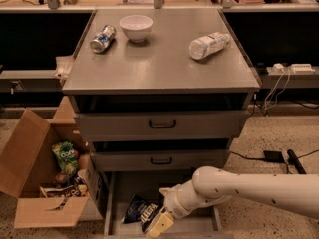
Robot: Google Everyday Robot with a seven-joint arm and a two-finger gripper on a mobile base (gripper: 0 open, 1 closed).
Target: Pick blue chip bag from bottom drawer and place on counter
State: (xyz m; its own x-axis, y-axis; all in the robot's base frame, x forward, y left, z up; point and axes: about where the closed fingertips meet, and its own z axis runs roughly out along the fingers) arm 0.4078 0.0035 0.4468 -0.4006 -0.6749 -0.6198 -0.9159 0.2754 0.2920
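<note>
Blue chip bag [133, 209] – lying where rn?
— Lying crumpled inside bottom drawer [199, 222], twd left-front part of tray, white lettering showing. Drawer standing pulled out at floor [279, 133] level.

Gripper [160, 225] – sitting where?
— Hanging low over drawer's front edge, right up against bag's right side & overlapping it from this angle. Pointing down-left. Touching bag or not: can't tell.

Clamping anything? Apart or together?
— Clamping nothing, fingers wide apart; gripper itself covering that side of bag.

Arm [249, 188] coming from where?
— Reaching in from right, white w/ small dark dots, crossing over drawer's right half.

Counter [159, 68] carrying what?
— Holding 3 items, all twd back: white bowl [136, 27] left of centre; can [102, 38] lying on its side just left of bowl; plastic bottle [209, 45] lying on its side at right, well apart from bowl.

Other drawers?
— Top drawer [199, 126] & middle drawer [199, 159], each w/ black handle, sitting stacked btwn counter & bottom drawer.

Anything beside it?
— Open cardboard box [30, 158] standing on floor at left, just beside bottom drawer; green snack bag [65, 156] + other wrappers lying inside.
</note>
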